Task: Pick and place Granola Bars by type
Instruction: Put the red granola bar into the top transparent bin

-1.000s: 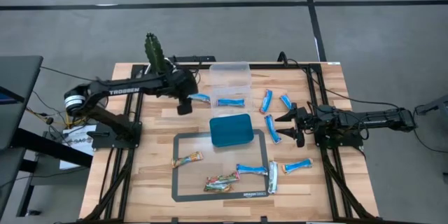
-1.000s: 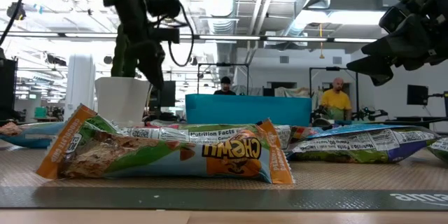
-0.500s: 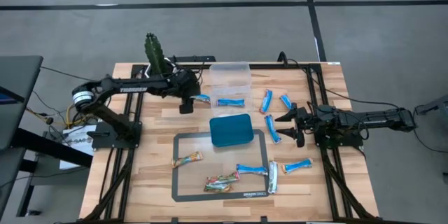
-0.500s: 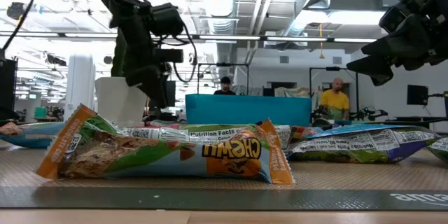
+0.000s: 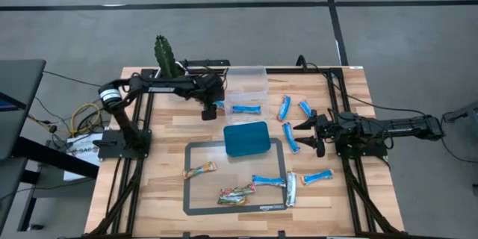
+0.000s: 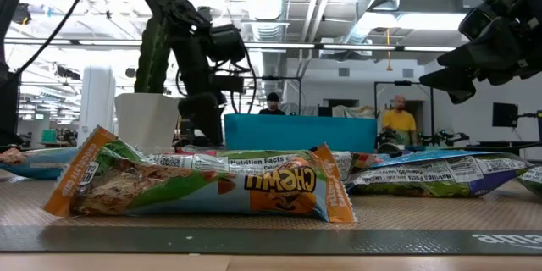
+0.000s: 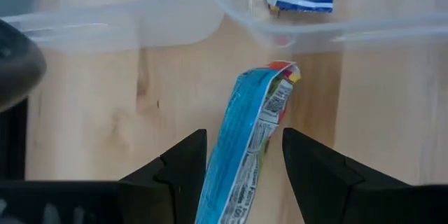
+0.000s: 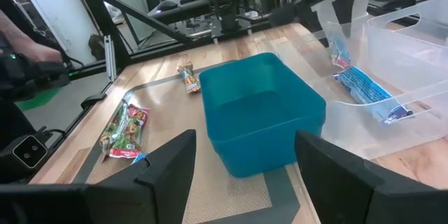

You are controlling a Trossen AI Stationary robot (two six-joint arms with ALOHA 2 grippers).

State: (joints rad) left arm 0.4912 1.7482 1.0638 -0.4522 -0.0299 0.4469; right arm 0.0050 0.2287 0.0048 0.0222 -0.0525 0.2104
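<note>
My left gripper (image 5: pixel 211 110) is low over the table, open, near the clear container (image 5: pixel 246 81). In the left wrist view its fingers (image 7: pixel 183 168) stand on either side of a blue-and-white bar (image 7: pixel 246 154) that lies on the wood; I see no touch. A second blue bar (image 5: pixel 246 108) lies inside the clear container. More blue bars (image 5: pixel 284 107) (image 5: pixel 267 181) lie on the table's right half. A tan bar (image 5: pixel 200 169) and multicoloured bars (image 5: pixel 236 194) lie on the grey mat. My right gripper (image 5: pixel 305 134) hovers open at the right, facing the teal tray (image 8: pixel 262 105).
The teal tray (image 5: pixel 246 138) sits mid-table at the grey mat's (image 5: pixel 196 149) far edge. A potted cactus (image 5: pixel 166 56) stands at the far left corner, behind my left arm. People stand in the room beyond the table. Bare wood lies at the near left.
My left gripper has moved toward the table's right and come down, from beside the blue bar to over it near the clear container. My right arm has kept still and no bar has moved.
</note>
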